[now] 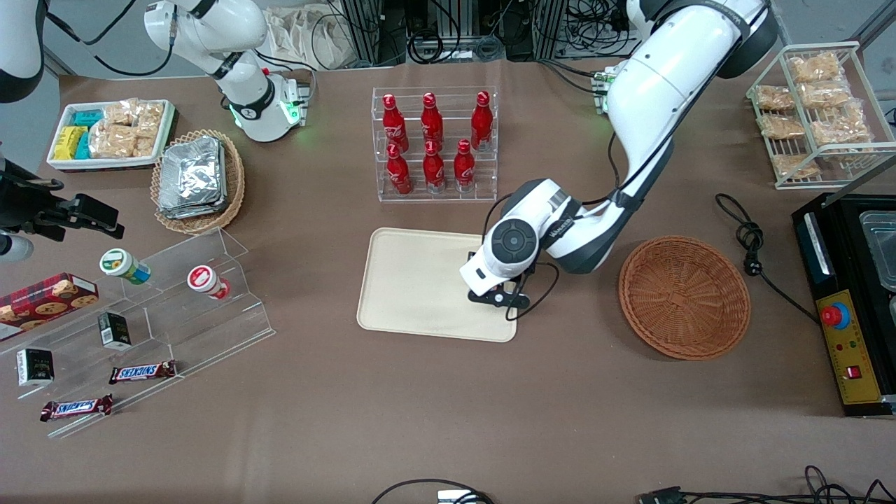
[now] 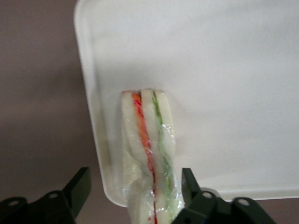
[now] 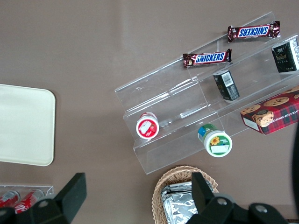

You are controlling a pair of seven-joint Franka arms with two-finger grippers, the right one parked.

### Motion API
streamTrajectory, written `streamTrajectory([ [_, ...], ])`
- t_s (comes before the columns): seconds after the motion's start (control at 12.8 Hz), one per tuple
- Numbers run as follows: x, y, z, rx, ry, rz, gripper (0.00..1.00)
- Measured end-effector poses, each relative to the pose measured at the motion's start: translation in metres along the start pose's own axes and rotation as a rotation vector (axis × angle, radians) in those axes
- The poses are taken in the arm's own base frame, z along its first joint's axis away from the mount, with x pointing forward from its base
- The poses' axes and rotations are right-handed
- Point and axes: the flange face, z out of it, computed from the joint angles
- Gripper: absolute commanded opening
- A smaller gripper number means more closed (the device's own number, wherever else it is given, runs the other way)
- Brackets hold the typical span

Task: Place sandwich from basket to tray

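Note:
The sandwich (image 2: 149, 140), a wrapped wedge of pale bread with orange-red and green layers, lies on the cream tray (image 2: 224, 93) by its rim and sticks out over the edge. My left gripper (image 2: 135, 179) is open around it: one finger (image 2: 80, 186) stands well off, the other finger (image 2: 190, 184) is close against the wrap. In the front view the gripper (image 1: 498, 295) hangs low over the tray (image 1: 413, 280) at the end nearest the reddish-brown basket (image 1: 684, 297), and its body hides the sandwich. The basket holds nothing.
A clear rack of red bottles (image 1: 434, 143) stands just past the tray, farther from the front camera. Toward the parked arm's end are a tan basket of foil packets (image 1: 198, 180) and an acrylic snack stand (image 1: 161, 308). A black machine (image 1: 847, 301) and its cable (image 1: 749, 245) lie beside the basket.

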Motion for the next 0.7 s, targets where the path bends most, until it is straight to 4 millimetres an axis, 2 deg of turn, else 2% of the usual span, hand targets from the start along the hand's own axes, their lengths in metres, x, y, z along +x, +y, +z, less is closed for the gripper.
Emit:
streamTrajectory([
  [0.16, 0.006, -0.024, -0.054, 0.031, -0.010, -0.040, 1.00],
  [0.31, 0.001, -0.050, -0.121, 0.051, 0.017, -0.080, 1.00],
  [0.47, -0.018, -0.072, -0.187, 0.073, 0.056, -0.115, 1.00],
  [0.7, -0.042, -0.132, -0.258, 0.070, 0.064, -0.140, 1.00],
])
